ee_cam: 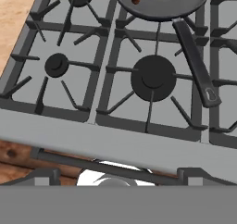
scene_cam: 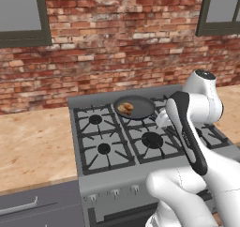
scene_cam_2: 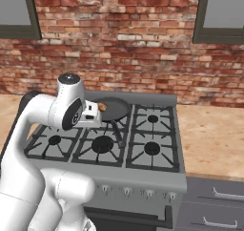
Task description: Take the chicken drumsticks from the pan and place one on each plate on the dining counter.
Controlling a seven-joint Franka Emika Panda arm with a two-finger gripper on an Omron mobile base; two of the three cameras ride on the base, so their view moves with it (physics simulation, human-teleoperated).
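Rises white from the base at the near edge, bulges at a thick shoulder, then climbs along a dark-striped forearm (scene_cam: 188, 133) to a rounded top joint (scene_cam_2: 69, 82). Folds over there at the wrist (scene_cam_2: 71, 114) and ends in the hand (scene_cam_2: 94, 119), low and angled forward and down. Grips nothing, with jaws spread as wide as they go

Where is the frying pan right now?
The pan sits on the stove's rear middle burner, close to the brick wall, handle pointing toward the front.

Front burners (ee_cam: 152, 78) bare; pan handle (ee_cam: 194, 61) juts forward (rear-burner approach).
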